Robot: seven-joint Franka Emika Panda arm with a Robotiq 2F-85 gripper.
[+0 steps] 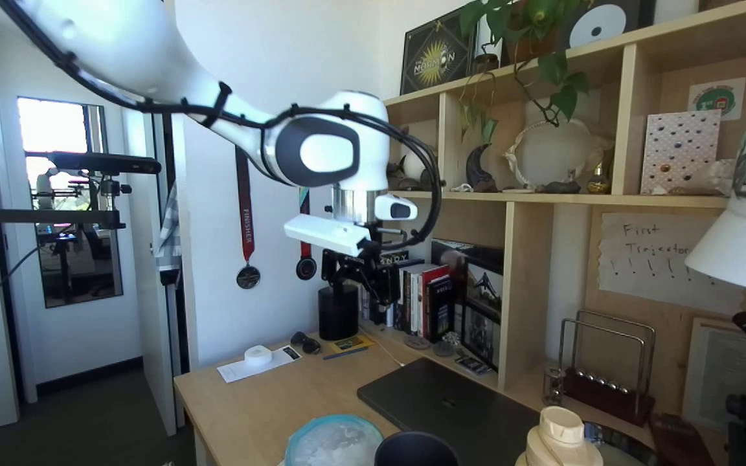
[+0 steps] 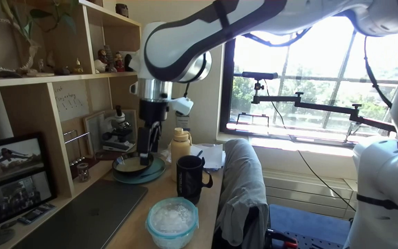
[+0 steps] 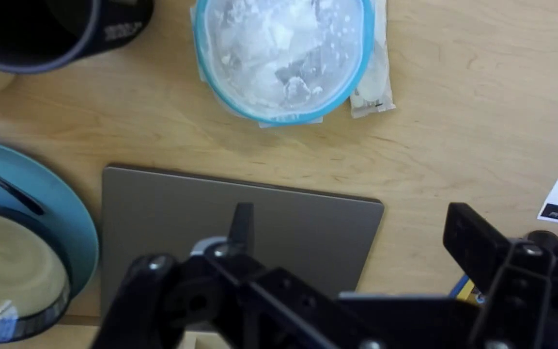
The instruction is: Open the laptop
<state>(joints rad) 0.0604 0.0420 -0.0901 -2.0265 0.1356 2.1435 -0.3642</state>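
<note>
The laptop (image 1: 457, 411) is a thin, flat, dark rectangle lying shut on the wooden desk, also in an exterior view (image 2: 88, 214). In the wrist view its lid (image 3: 298, 228) fills the lower middle, and one long edge and a corner show. My gripper (image 3: 351, 211) is open with nothing between its fingers. One finger appears over the lid and the other over bare desk beyond the laptop's short edge. In both exterior views the gripper (image 1: 361, 285) (image 2: 146, 157) points down, well above the desk and apart from the laptop. The gripper's own parts hide the laptop's lower part in the wrist view.
A blue-rimmed food container (image 3: 284, 58) stands in front of the laptop. A dark mug (image 2: 189, 178), a yellow bottle (image 2: 181, 145) and a bowl on a blue plate (image 2: 157, 169) stand beside it. Shelves (image 1: 525, 291) with books (image 1: 418, 291) and picture frames rise behind.
</note>
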